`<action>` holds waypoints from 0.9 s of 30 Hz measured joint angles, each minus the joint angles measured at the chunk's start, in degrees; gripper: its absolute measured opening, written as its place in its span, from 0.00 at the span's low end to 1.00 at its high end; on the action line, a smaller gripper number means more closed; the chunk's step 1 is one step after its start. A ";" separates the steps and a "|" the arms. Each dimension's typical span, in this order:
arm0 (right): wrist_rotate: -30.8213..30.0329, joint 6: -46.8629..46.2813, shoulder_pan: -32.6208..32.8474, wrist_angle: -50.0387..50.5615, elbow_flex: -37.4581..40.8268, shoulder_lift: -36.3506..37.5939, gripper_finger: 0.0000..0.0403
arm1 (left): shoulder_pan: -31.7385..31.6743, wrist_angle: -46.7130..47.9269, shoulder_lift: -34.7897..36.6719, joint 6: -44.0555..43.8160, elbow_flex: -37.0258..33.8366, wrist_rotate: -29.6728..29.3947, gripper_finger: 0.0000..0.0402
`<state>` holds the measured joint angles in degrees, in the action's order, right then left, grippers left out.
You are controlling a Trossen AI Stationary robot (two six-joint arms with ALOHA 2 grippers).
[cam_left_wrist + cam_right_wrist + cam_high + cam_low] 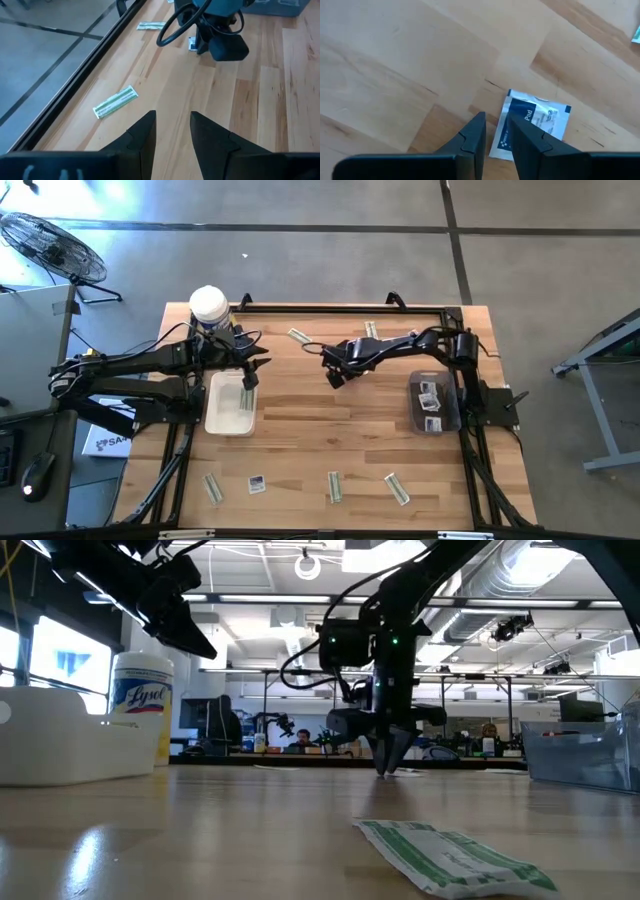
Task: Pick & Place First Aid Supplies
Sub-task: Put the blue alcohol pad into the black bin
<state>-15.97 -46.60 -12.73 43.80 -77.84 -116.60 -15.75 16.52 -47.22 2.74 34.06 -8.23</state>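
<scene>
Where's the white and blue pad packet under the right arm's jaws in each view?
High: hidden beneath the right gripper, table centre.
Low: not discernible; only the gripper tips touch down mid-picture.
Left wrist: blue-white packet beside the right gripper, top centre.
Right wrist: pad packet under the jaws, lower centre.
Shared landmark: the right gripper.

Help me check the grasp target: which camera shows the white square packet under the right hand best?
The right wrist view: the white square packet sits at lower centre, blue print readable, just ahead of the right hand. The left wrist view shows only a sliver beside that arm. In the high and low views I cannot make it out.
</scene>
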 joint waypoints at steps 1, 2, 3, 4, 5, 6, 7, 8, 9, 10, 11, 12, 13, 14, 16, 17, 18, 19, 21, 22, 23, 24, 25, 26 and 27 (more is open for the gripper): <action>-0.01 -0.07 0.00 0.01 -0.01 0.00 0.18 | 0.00 0.00 0.00 0.00 0.00 0.00 0.29; -0.06 -0.17 0.00 0.04 -0.02 0.00 0.18 | 0.00 0.00 0.00 0.00 0.00 0.00 0.29; -0.15 -0.70 0.00 0.06 -0.02 0.00 0.18 | 0.00 0.00 0.00 0.00 0.00 0.00 0.29; -0.15 -1.34 0.00 0.12 -0.02 0.00 0.18 | 0.00 0.00 0.00 0.00 0.00 0.00 0.29; -0.19 -1.74 -0.03 -0.03 0.09 0.00 0.17 | 0.00 0.00 0.00 -0.01 0.00 0.00 0.29; -0.24 -2.30 -0.10 -0.72 0.57 0.00 0.17 | 0.00 0.00 0.00 0.00 0.00 0.02 0.29; -0.13 -2.88 -0.25 -1.23 1.10 0.05 0.17 | 0.00 0.00 0.00 0.00 0.00 0.02 0.29; 0.26 -3.45 -0.46 -1.58 1.58 0.13 0.16 | 0.00 0.00 0.00 -0.01 0.00 0.04 0.29; 0.68 -4.12 -0.70 -1.88 2.26 0.26 0.16 | 0.00 0.00 0.00 0.00 0.00 0.04 0.29; 1.18 -4.67 -0.91 -2.55 3.11 0.39 0.16 | 0.00 0.00 0.00 -0.02 0.00 0.04 0.29; 1.76 -4.97 -1.16 -3.54 4.03 0.44 0.16 | 0.00 0.00 0.00 0.00 0.00 0.04 0.29; 2.42 -4.97 -1.41 -4.85 5.07 0.46 0.16 | 0.00 0.02 0.00 -0.02 0.00 0.04 0.29; 3.14 -4.97 -1.64 -5.91 5.89 0.58 0.15 | 0.00 0.02 0.00 -0.01 0.00 0.04 0.29; 3.93 -4.97 -1.94 -6.92 6.55 0.67 0.15 | 0.00 0.00 0.00 -0.01 0.00 0.05 0.29; 4.69 -4.96 -2.27 -8.87 7.88 0.85 0.15 | 0.00 0.02 0.00 -0.02 0.00 0.07 0.29; 4.61 -4.90 -2.34 -9.25 8.22 0.87 0.15 | 0.00 0.02 0.00 -0.02 0.00 0.07 0.29; 4.42 -4.86 -2.41 -9.32 8.34 0.87 0.15 | 0.00 0.04 0.00 -0.02 0.00 0.07 0.29; 4.32 -4.84 -2.45 -9.25 8.37 0.87 0.15 | 0.00 0.06 0.00 -0.02 0.00 0.07 0.29; 4.01 -4.56 -2.45 -9.24 8.39 0.87 0.15 | 0.00 0.06 0.00 -0.02 0.00 0.07 0.29; 3.97 -4.52 -2.45 -9.21 8.39 0.87 0.15 | 0.00 0.06 0.00 -0.02 0.00 0.07 0.29; 4.02 -4.49 -2.48 -9.21 8.39 0.87 0.15 | 0.00 0.09 0.00 -0.02 0.00 0.07 0.29; 4.02 -4.44 -2.49 -9.21 8.39 0.87 0.15 | 0.00 0.09 0.00 -0.02 0.00 0.07 0.29; 4.04 -4.43 -2.49 -9.19 8.39 0.87 0.14 | 0.00 0.09 0.00 -0.02 0.00 0.07 0.29; 4.05 -4.39 -2.50 -9.13 8.39 0.87 0.13 | 0.00 0.11 0.00 -0.02 0.00 0.07 0.29; 4.05 -4.20 -2.54 -9.06 8.39 0.87 0.11 | 0.00 0.11 0.00 -0.02 0.00 0.07 0.29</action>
<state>-11.92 -50.80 -15.27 34.74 -69.45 -115.72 -15.75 16.62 -47.22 2.72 34.06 -8.16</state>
